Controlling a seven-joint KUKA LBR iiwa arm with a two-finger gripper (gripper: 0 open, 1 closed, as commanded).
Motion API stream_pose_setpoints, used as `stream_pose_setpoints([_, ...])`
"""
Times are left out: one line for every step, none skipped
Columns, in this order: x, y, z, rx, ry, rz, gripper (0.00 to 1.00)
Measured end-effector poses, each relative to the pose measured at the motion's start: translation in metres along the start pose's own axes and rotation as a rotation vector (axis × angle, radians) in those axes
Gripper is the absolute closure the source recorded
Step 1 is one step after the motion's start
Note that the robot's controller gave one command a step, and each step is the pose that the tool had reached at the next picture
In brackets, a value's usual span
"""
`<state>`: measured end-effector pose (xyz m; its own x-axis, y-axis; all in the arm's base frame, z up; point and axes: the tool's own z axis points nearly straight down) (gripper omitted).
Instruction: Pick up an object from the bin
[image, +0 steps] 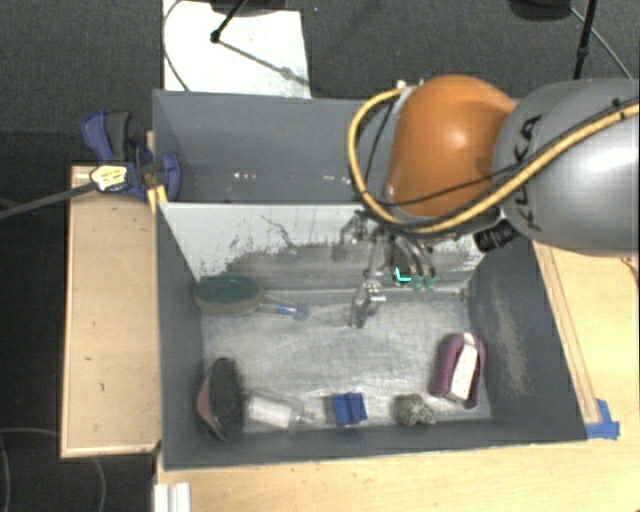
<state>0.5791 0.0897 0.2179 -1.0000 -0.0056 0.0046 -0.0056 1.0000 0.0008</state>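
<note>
Gripper (362, 310) hangs above the floor of the grey metal bin (300, 350), right of the round teal-headed plastic brush (230, 294).
Fingers apart or together: cannot tell.

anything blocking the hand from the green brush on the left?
Nothing visible. Only bare bin floor lies between the hand and the green brush, whose handle points toward the hand.

Arm (590, 170) cut off at right edge; orange cover (450, 140) hides claw (363, 308) top; grey lump (413, 410) unidentifiable.
</note>
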Motion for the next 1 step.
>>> stream_pose_setpoints([-0.0118,0.0399,0.1241,0.001,-0.001,-0.177,0.00])
